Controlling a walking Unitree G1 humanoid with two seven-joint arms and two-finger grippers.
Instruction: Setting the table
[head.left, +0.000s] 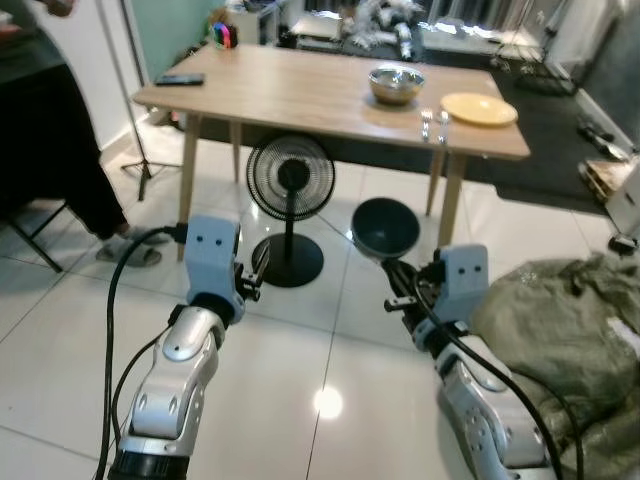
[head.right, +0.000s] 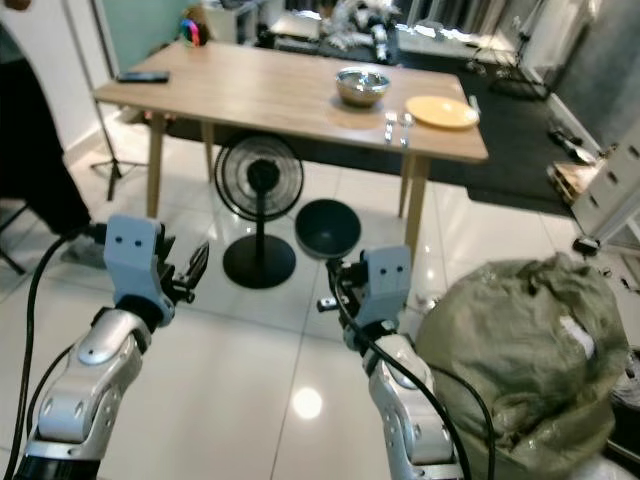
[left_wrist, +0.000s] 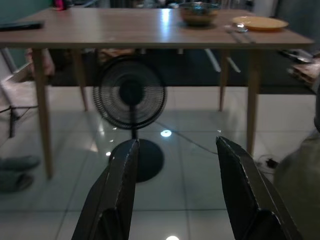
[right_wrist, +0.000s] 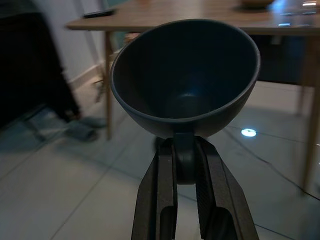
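My right gripper (right_wrist: 185, 150) clamps the dark round bowl (right_wrist: 186, 75), centre frame, short of the wooden table (head.left: 300, 95); my left gripper (left_wrist: 177, 170) is spread wide, holding nothing

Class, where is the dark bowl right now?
The dark bowl is held off the floor in the right hand, short of the wooden table, beside the standing fan.
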